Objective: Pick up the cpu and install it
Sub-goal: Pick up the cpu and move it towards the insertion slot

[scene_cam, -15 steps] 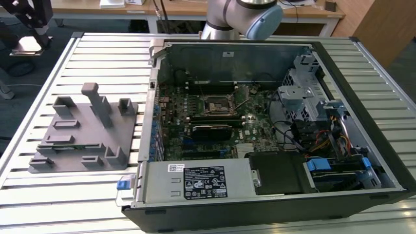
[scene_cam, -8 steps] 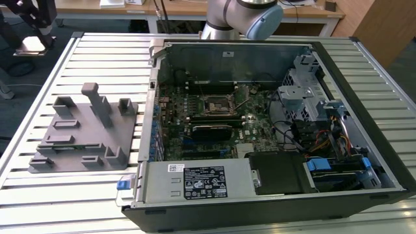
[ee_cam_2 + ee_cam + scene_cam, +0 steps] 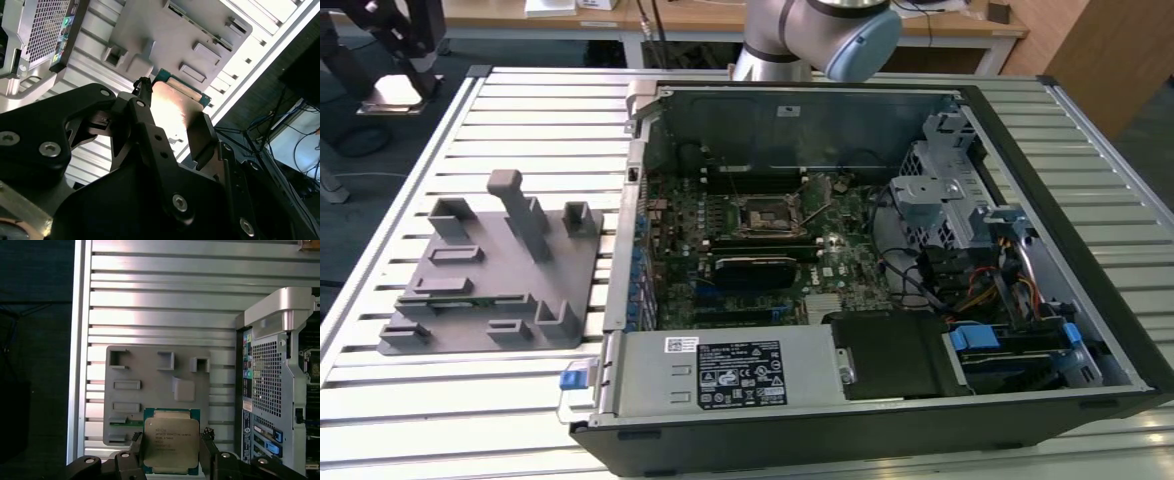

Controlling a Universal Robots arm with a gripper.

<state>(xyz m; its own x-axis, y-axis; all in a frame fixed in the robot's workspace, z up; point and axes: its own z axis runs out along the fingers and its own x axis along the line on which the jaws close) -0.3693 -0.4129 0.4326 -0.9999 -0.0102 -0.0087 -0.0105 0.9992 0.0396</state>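
The gripper [image 3: 171,449] has its two black fingers [image 3: 137,446] pressed against opposite edges of the cpu [image 3: 171,437], a flat square chip with a pale brushed-metal lid on a green board. It is held above the grey plastic tray [image 3: 150,370] of moulded pockets. In the exterior view, the tray lies on the ribbed aluminium table [image 3: 520,110], to the exterior view's left of the open computer case [image 3: 787,125], where a black square socket [image 3: 767,213] sits mid-motherboard.

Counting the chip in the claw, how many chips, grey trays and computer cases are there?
cpu: 1
tray: 1
computer case: 1
Total: 3
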